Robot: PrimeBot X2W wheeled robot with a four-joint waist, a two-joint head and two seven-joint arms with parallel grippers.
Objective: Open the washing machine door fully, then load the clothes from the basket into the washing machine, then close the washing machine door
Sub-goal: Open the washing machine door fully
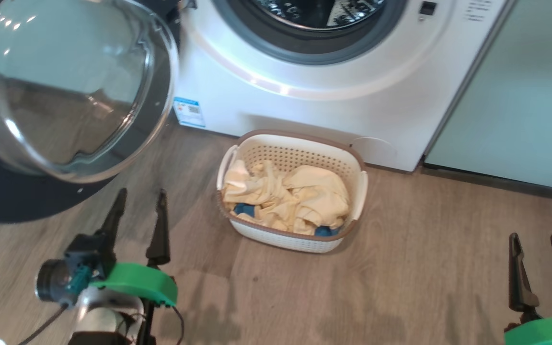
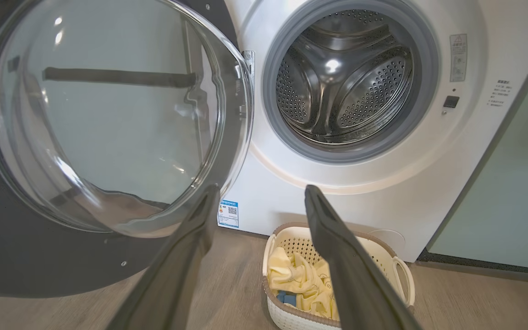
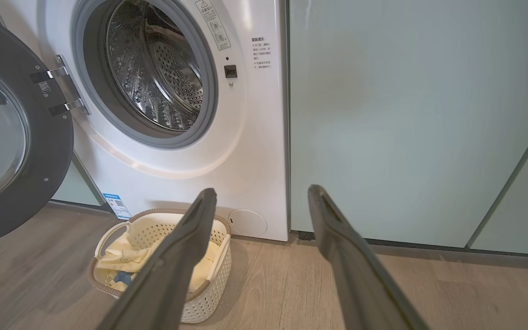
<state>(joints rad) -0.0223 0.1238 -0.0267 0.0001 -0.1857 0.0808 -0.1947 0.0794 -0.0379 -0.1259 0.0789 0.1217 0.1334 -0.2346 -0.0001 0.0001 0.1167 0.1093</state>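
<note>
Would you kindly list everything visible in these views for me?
washer: one, white, behind basket
door: one, black rim, clear glass, open at left
drum: one, steel, inside washer
sticker: one, blue-edged, washer's lower left
basket: one, cream with brown rim, on floor
clothes: heap, pale yellow, in basket
blue fabric: count unclear, blue, among clothes
panels: several, mint green, right of washer
floor: one, wood-grain, underfoot
left gripper: one, dark, open, near door
right gripper: one, dark, open, over floor

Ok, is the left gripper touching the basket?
Apart. The head view shows a strip of bare floor between the open left gripper and the basket.
</note>
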